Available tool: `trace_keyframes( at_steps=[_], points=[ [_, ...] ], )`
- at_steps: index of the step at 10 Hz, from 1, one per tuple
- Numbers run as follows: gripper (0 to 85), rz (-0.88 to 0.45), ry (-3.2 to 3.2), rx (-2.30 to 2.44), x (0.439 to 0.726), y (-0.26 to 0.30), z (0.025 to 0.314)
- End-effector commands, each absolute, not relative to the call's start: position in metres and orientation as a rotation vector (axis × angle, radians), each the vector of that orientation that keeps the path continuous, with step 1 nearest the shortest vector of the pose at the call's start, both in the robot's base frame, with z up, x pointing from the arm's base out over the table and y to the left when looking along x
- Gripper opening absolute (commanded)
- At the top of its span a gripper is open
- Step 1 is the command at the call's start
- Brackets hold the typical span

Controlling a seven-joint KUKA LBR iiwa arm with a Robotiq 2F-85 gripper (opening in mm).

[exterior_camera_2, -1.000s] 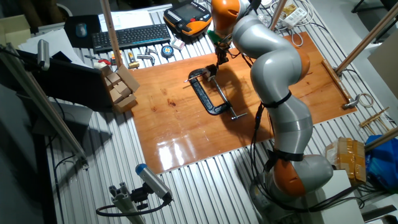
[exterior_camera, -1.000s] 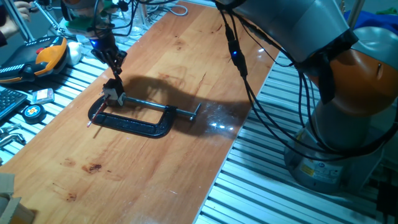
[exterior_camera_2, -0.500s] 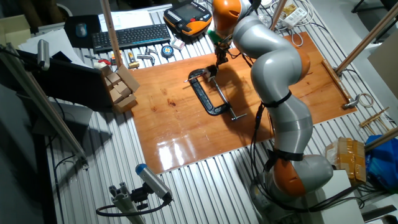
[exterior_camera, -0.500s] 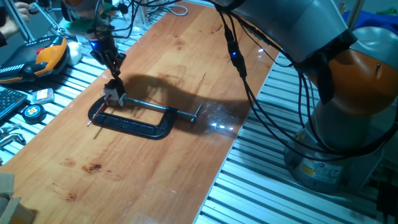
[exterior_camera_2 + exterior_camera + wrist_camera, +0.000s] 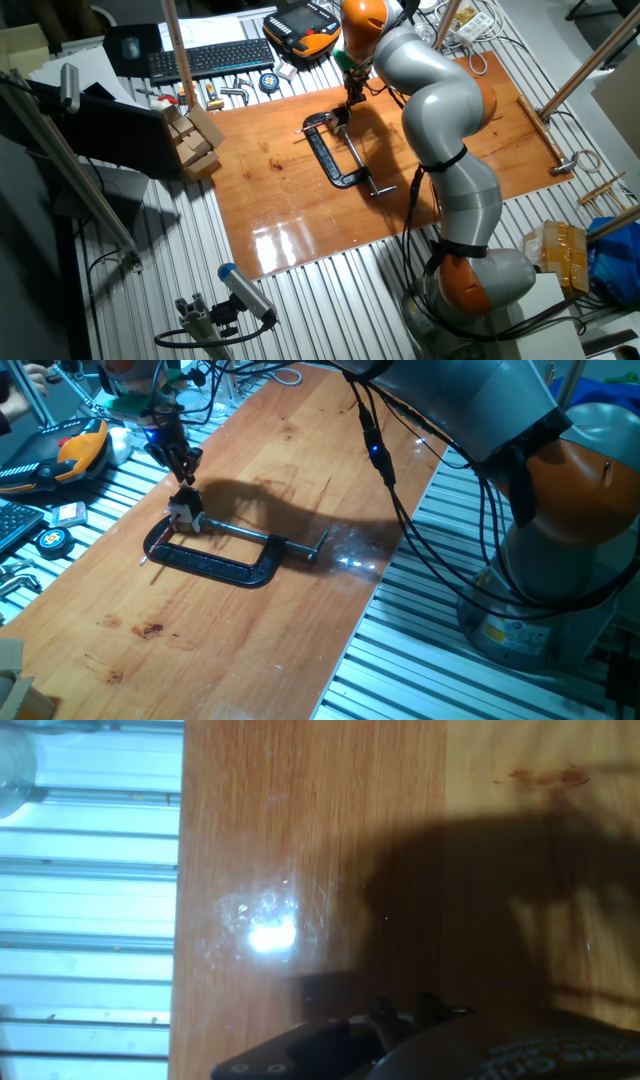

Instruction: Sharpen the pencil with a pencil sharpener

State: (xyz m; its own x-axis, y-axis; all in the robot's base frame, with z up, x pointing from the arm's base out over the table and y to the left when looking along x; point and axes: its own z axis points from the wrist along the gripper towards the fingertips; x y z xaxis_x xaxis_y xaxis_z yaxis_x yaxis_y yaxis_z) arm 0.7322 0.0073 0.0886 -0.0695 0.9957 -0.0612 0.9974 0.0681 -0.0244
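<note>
My gripper (image 5: 184, 472) hangs over the left end of a black C-clamp (image 5: 220, 565) lying on the wooden board (image 5: 280, 630). Its fingers are opening above a thin red pencil (image 5: 187, 488). One end of the pencil is in the pencil sharpener (image 5: 185, 511), a small silvery block with a dark top held at the clamp's jaw. In the other fixed view the gripper (image 5: 349, 100) stands over the sharpener (image 5: 340, 118) and the clamp (image 5: 330, 155). The hand view shows only wood, the slatted table at the left, shadow and a dark part at the bottom edge.
An orange teach pendant (image 5: 75, 450), a tape measure (image 5: 52, 540) and small tools lie on the slatted table left of the board. A keyboard (image 5: 205, 58) and wooden blocks (image 5: 195, 140) sit beyond. Cables (image 5: 385, 460) hang from the arm over the board.
The clamp has shifted slightly, its screw handle moving a little to the right. The gripper stays over the sharpener, almost unmoved.
</note>
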Motion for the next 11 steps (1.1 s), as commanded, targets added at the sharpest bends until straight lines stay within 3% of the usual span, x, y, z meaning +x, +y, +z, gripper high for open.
trace_keyframes(
  at_steps=[1,5,8,10,11],
  points=[
    [34.0,-0.092,2.275,2.123,0.732,0.007,0.088],
    [34.0,-0.06,2.291,2.108,0.733,0.006,0.08],
    [34.0,-0.06,2.337,2.05,0.729,0.003,0.09],
    [0.0,-0.031,2.364,2.032,0.724,0.002,0.094],
    [0.0,-0.033,2.37,2.024,0.723,0.001,0.096]
  ],
)
